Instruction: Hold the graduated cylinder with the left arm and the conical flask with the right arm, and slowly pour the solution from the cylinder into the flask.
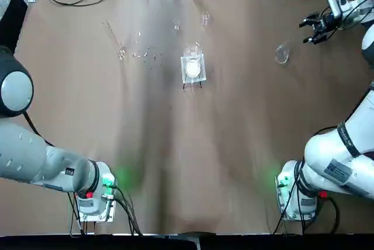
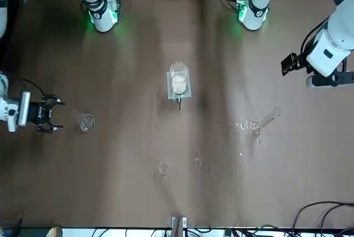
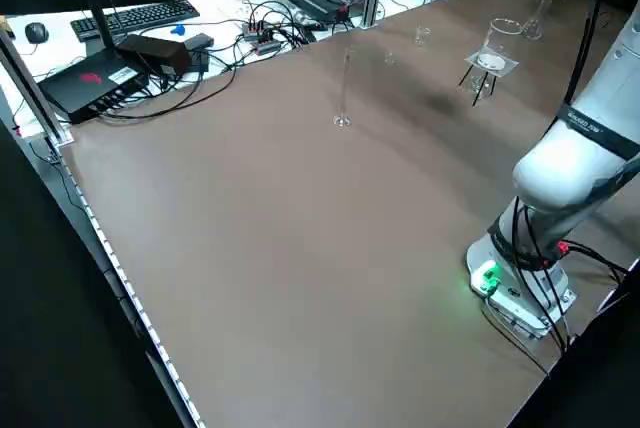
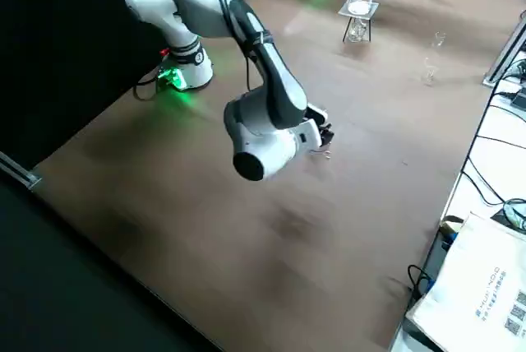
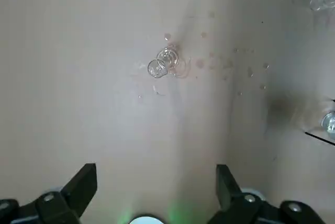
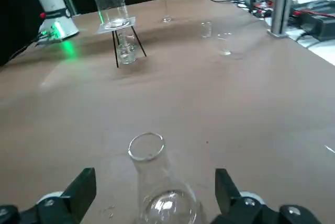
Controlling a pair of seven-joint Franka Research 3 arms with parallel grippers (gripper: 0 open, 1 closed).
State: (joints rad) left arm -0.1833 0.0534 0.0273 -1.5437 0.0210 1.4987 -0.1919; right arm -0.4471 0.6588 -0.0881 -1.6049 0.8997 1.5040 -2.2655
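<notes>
The right end effector, fingers wide, sits just beside the clear glass conical flask and could knock it over. The left end effector, also wide, hangs above the thin clear glass graduated cylinder, standing on the brown tabletop; it tips easily.

left hand: I see its open fingers in the wrist view; overhead it lies outside the edge.
graduated cylinder: so thin I barely trace the tube against the desk; liquid level unreadable.
conical flask: base cut off at the wrist picture's edge; contents unclear.
right hand: fingertips small and dark overhead.
</notes>
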